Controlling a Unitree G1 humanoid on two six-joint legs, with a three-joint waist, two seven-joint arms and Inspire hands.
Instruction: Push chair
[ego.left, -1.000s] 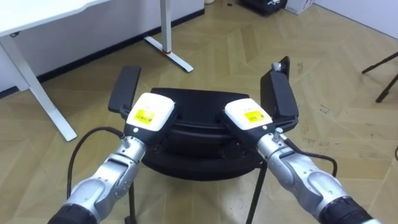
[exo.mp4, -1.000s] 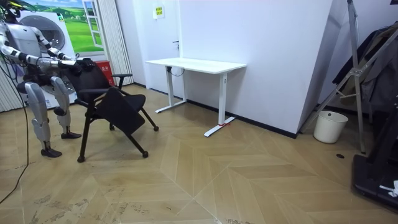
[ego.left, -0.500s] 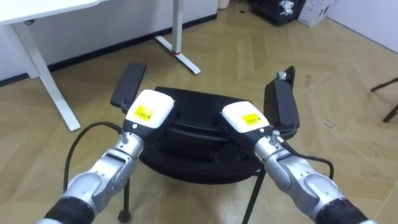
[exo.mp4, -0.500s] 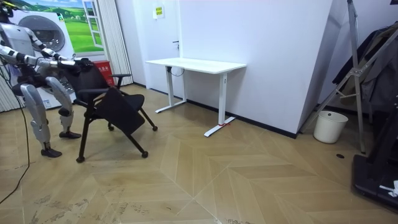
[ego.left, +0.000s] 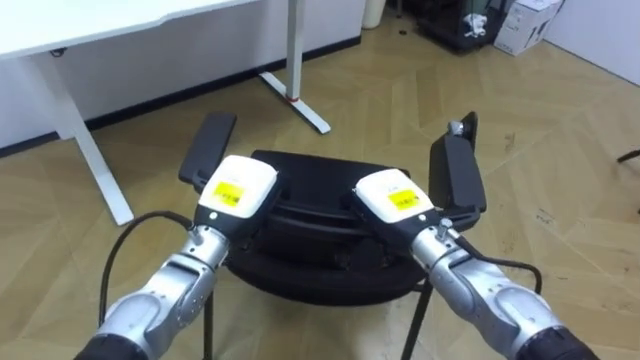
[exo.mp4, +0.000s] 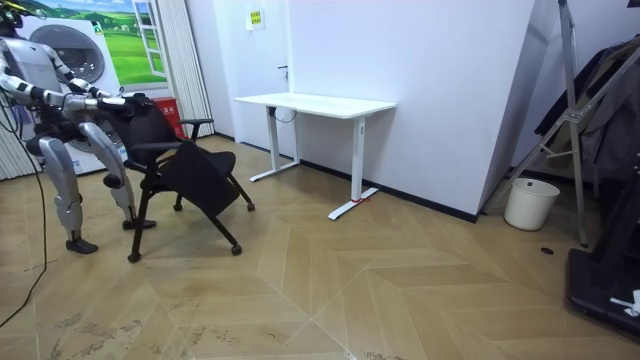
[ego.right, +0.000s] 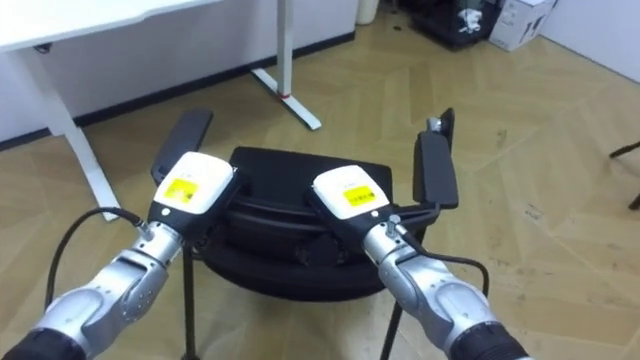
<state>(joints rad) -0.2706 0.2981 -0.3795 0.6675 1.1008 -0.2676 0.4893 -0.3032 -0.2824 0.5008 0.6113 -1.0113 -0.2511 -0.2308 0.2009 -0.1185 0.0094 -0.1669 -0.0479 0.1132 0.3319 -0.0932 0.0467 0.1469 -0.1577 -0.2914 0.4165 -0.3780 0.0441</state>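
While the robot stands at the room view's left with one leg stepped forward, we've got a wide wooden floor (exo.mp4: 350, 290) spreading out ahead of it, all herringbone boards. Up against the white wall sits a long white bench (exo.mp4: 320, 103) on two slim legs, well apart from the action. And here's the star of the show: the black chair (exo.mp4: 190, 170), right in front of the robot, on the open floor between it and the bench, seat facing away from the robot.

From the head camera we're looking straight down over the chair's back. The left armrest (ego.left: 208, 148) and the right armrest (ego.left: 458, 175) stick out on either side, pointing towards the bench. Both arms are stretched forward, side by side. The left hand (ego.left: 238, 183) is planted on the top of the backrest, near its left end, and the right hand (ego.left: 394, 195) is on it near the right end. White covers face the camera; the fingers of both hands are tucked out of sight over the backrest, so wide or closed, I can't tell.
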